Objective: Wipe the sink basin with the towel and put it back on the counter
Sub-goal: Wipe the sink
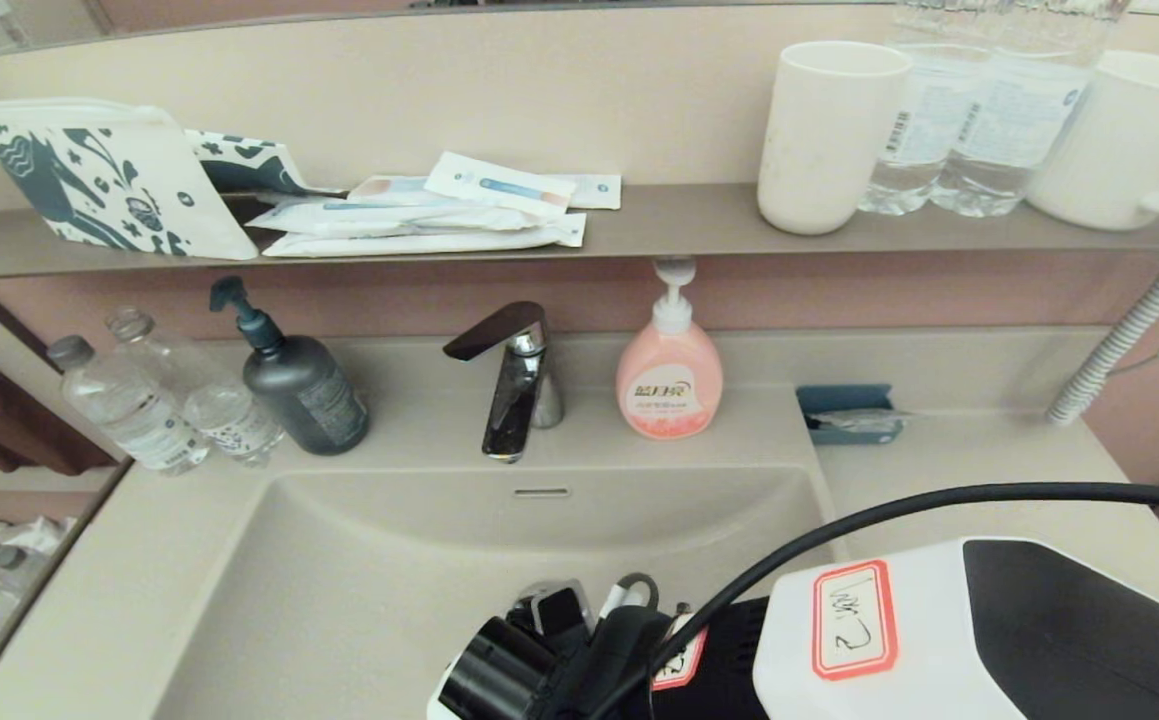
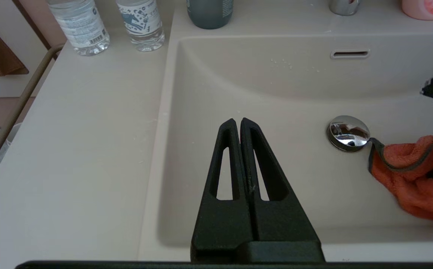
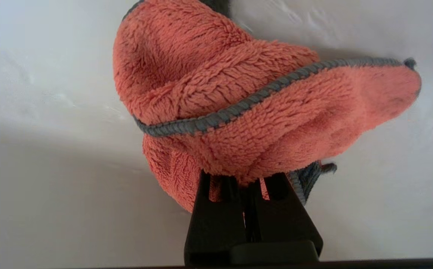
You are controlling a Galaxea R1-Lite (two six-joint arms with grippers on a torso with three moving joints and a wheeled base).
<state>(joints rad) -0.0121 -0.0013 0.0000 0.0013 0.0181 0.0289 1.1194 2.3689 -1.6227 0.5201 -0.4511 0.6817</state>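
The beige sink basin (image 1: 389, 580) has a chrome drain plug (image 2: 348, 132) and a slot overflow (image 2: 350, 54). My right arm (image 1: 839, 640) reaches down into the basin and hides the towel in the head view. The right gripper (image 3: 244, 175) is shut on the orange-coral towel (image 3: 238, 93), which bunches over its fingertips against the basin floor. In the left wrist view the towel (image 2: 414, 175) lies just beside the drain plug. My left gripper (image 2: 237, 121) hovers shut and empty over the basin's front left part. The counter (image 1: 969, 480) runs on both sides.
A chrome faucet (image 1: 514, 380), a pink soap bottle (image 1: 669, 375), a dark pump bottle (image 1: 299, 385) and two water bottles (image 1: 139, 400) stand behind the basin. A blue holder (image 1: 847, 410) sits at the back right. The shelf (image 1: 679, 225) above carries cups, bottles and sachets.
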